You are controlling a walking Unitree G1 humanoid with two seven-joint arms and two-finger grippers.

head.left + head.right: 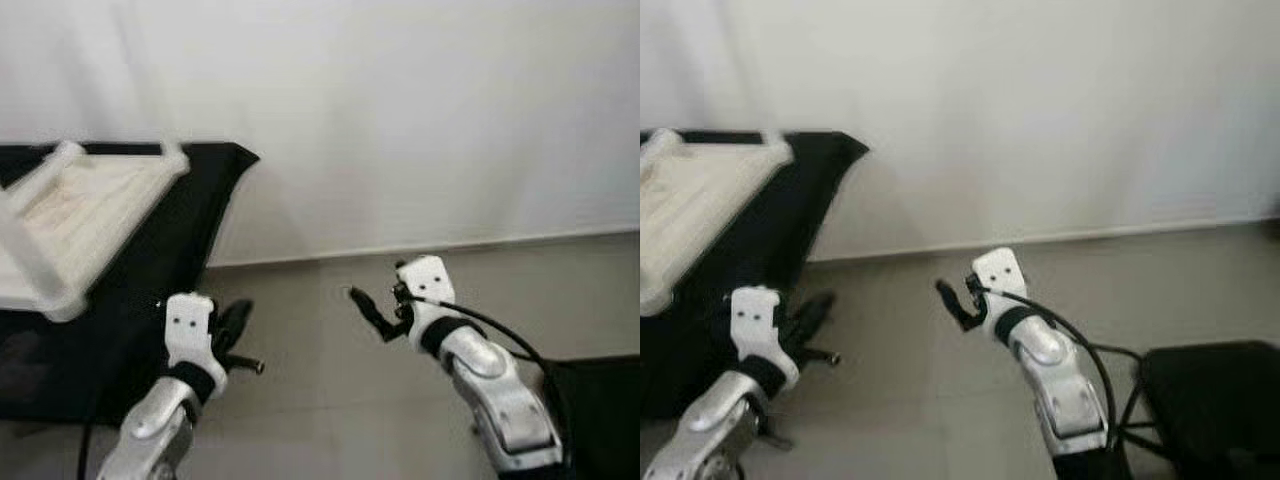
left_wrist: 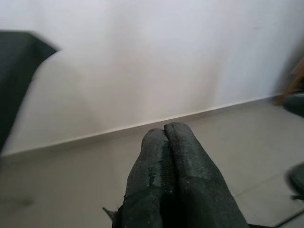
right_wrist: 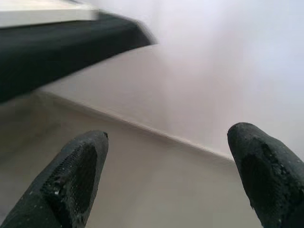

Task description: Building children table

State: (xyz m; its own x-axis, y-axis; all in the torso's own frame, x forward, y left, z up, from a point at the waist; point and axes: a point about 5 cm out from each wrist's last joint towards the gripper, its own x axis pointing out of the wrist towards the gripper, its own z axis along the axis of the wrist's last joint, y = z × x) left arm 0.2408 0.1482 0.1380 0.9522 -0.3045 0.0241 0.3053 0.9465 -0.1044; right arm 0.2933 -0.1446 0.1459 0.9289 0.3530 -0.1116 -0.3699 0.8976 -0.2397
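The robot faces a plain white wall [image 1: 420, 110] with a pale skirting strip along its foot, and grey tiled floor [image 1: 320, 350] spreads out below. Off to its left stands a surface draped in black cloth [image 1: 190, 230], and on that cloth lies the white wooden children's table frame [image 1: 80, 215], upside down by the look of it, with pale rails and stubby corner posts poking up; it is a bit blurred.

Both silver arms are raised in front of the body, over the bare floor, well apart from the frame. The left gripper [image 2: 165, 135] hangs beside the edge of the black cloth, its two long black fingers [image 2: 187, 161] pressed together, nothing between them. The right gripper [image 3: 168, 156] is out in the middle, over open floor, pointing toward the left side; its black padded fingertips [image 3: 76, 171] stand spread wide, with only floor and wall seen between them. A black cable loops from the right wrist back along the forearm. Low on the robot's right sits a dark black boxy object [image 1: 1215, 400].
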